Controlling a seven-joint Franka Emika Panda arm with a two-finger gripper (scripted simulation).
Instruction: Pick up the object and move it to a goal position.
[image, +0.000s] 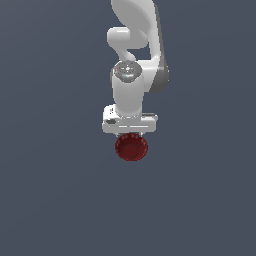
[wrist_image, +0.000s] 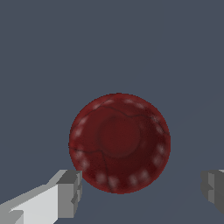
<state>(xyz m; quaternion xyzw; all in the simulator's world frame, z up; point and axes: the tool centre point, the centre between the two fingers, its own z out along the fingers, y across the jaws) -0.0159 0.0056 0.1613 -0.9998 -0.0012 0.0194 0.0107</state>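
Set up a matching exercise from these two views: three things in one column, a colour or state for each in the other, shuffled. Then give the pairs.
Column one:
1. bowl
2. gripper
3. arm

Column two:
A. white, reaching down in the exterior view
B. dark red, round, with a ribbed rim
C. open, grey fingers wide apart, not touching the bowl

Pairs: 1-B, 2-C, 3-A
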